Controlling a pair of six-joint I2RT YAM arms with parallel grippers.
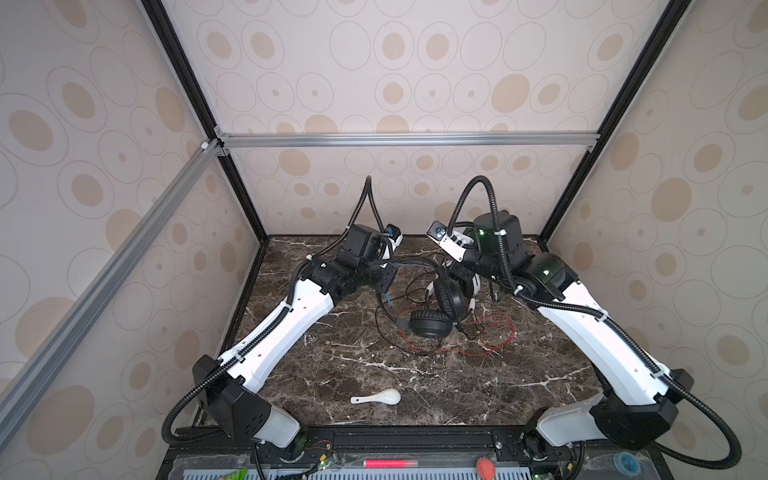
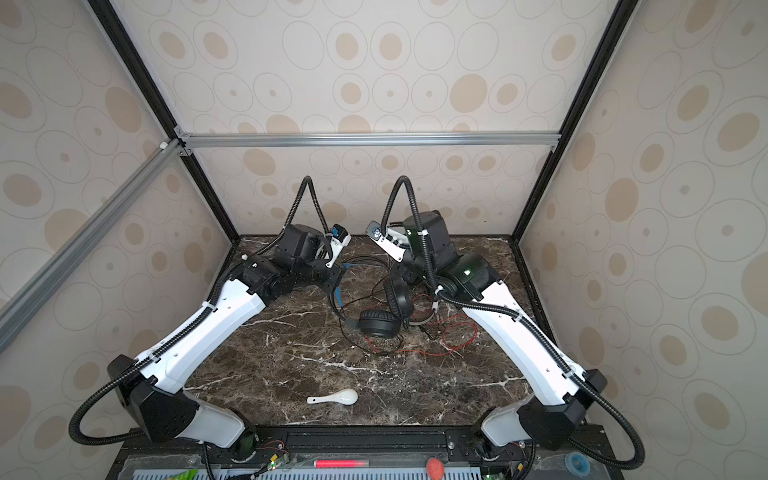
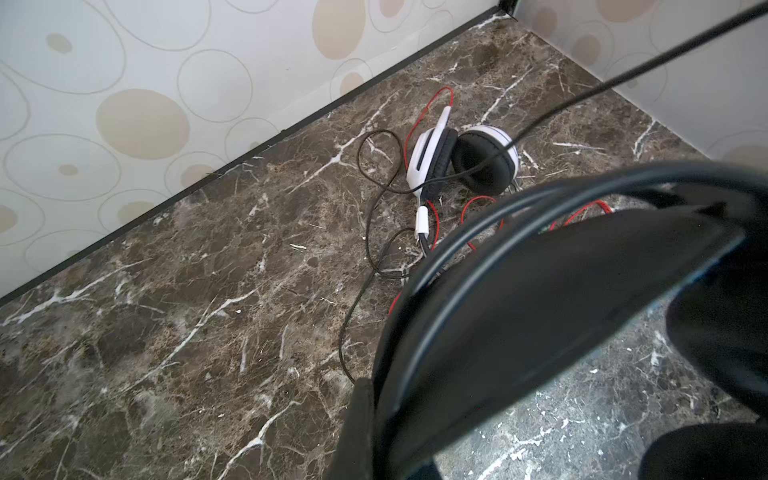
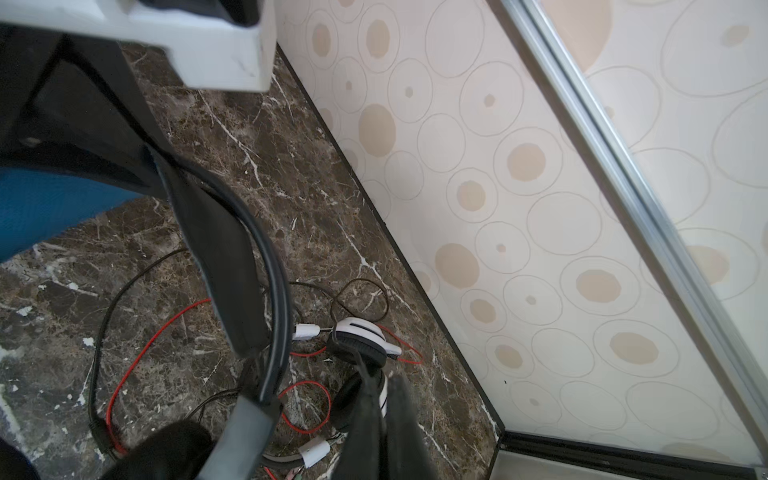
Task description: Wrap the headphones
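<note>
Left gripper is clamped on the black set. It has it by the band, jaws pinched tight with the blue lining showing just under them. From that grip the band arches away toward the right gripper, so its long axis runs roughly from one gripper across to the other. One earcup lies flat on the table below and nearer me. The other stands on edge right under the right gripper.

The right gripper's jaws are together as well. Whether anything is caught between them I can't tell. A stretch of black cord runs straight and tight past the left wrist camera, and that looks to me like a cord being held up, but the pinch itself is hidden.

The white set sits on the table just beyond the right gripper, on the far side from the left one, earpads up against each other. Its red cord sprawls in loose loops on my side of the right gripper, well apart from the left.

Here's what the next move hangs on, as I read it. The slack black cord trails on the table below both grippers, looping out on the near side of the left one. With the left busy on the band, the right arm is the free one and the nearer to the slack. It would have to carry the cord crosswise over the band, turn after turn. The two cords cross each other down there, so a snag on the red one looks quite possible.
</note>
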